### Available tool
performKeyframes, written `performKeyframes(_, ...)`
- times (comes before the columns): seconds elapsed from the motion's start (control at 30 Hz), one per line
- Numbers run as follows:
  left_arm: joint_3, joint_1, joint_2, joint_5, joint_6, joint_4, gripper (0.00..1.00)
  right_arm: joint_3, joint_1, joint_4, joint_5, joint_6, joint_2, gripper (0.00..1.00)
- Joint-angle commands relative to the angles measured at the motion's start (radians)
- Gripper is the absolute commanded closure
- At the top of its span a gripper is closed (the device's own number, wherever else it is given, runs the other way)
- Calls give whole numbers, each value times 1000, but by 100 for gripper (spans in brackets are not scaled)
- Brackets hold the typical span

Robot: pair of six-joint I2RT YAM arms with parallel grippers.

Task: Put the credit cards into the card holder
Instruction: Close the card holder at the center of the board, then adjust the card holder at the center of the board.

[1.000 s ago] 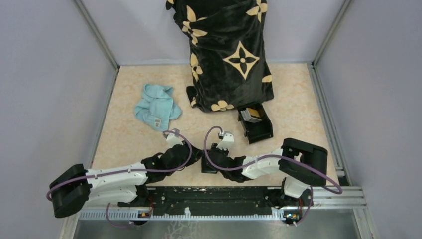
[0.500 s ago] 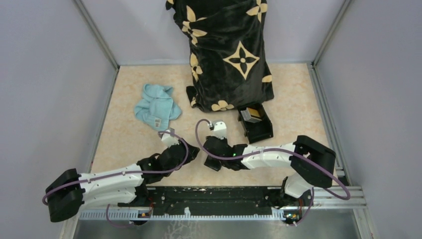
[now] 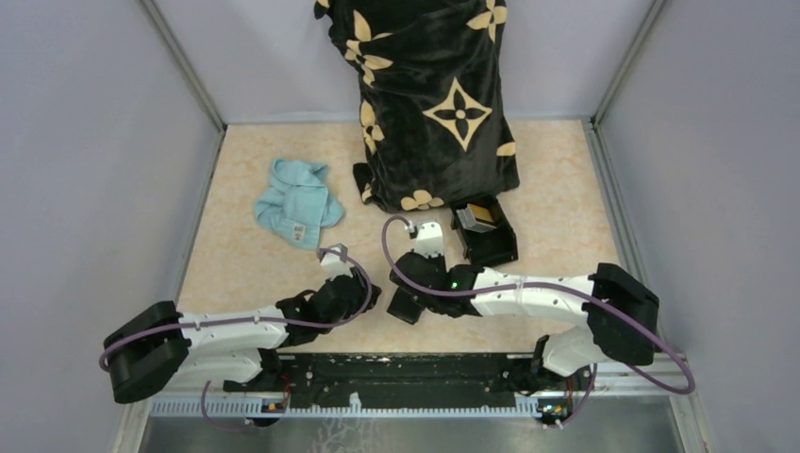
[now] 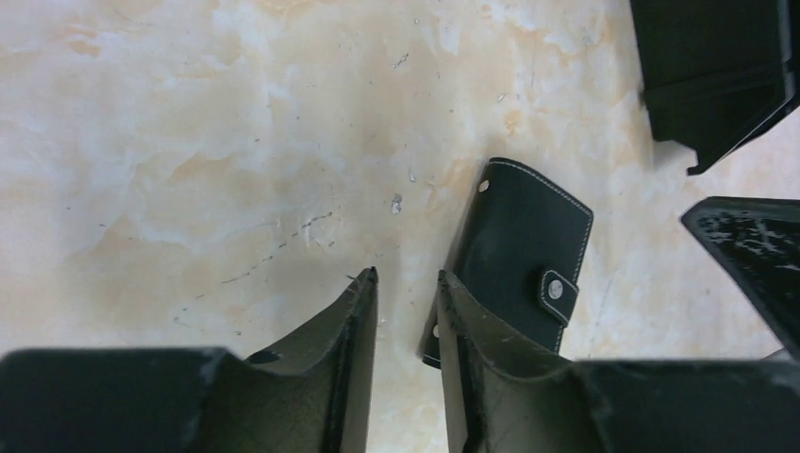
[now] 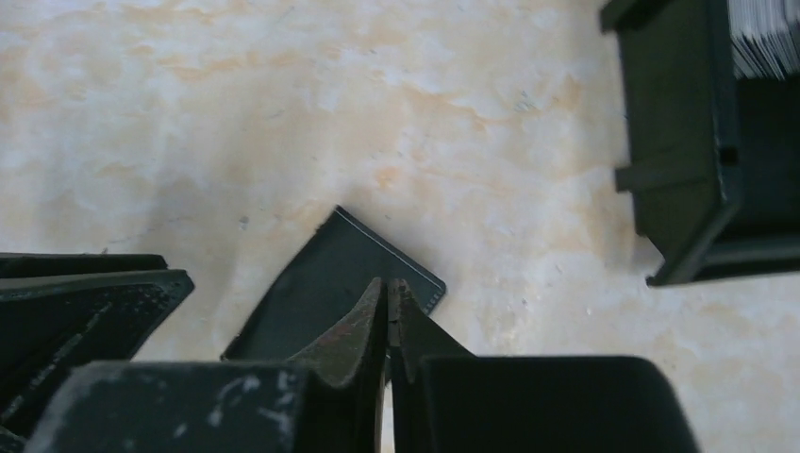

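Note:
The card holder (image 3: pixel 401 310), a flat black wallet with white stitching and a snap strap tab, lies closed on the beige table near the front middle. In the left wrist view the card holder (image 4: pixel 524 250) lies just right of my left gripper (image 4: pixel 406 278), which is open a little and empty. My right gripper (image 5: pixel 388 286) is shut with its tips over the card holder (image 5: pixel 321 283), and nothing shows between the fingers. In the top view the left gripper (image 3: pixel 368 294) and right gripper (image 3: pixel 415 291) flank the holder. Orange-gold credit cards (image 3: pixel 481 215) stand in a black box; their edges (image 5: pixel 764 38) show.
The rigid black box (image 3: pixel 489 243) stands right of and behind the holder, and shows in both wrist views (image 4: pixel 717 75) (image 5: pixel 679 142). A black blanket with gold flowers (image 3: pixel 434 94) hangs at the back. A light blue cloth (image 3: pixel 297 203) lies at the back left. Grey walls enclose the table.
My right arm has stretched further out over the table, its elbow swinging right. My left arm has shifted slightly. The card holder stays at about the same spot.

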State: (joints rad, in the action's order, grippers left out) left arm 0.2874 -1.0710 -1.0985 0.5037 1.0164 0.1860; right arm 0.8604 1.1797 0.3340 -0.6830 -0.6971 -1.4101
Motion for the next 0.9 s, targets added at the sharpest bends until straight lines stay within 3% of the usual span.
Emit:
performKeyframes(0.0, 31, -5, -44, -37, -73, 55, 69, -18, -7, 208, -61, -154, 67, 100)
performKeyframes(0.3, 36, -4, -106, -82, -92, 82, 77, -193, 14, 158, 89, -293, 79, 100)
performKeyframes(0.87, -16, -5, -115, -135, -52, 133, 83, -125, 3, -46, 169, -212, -115, 100)
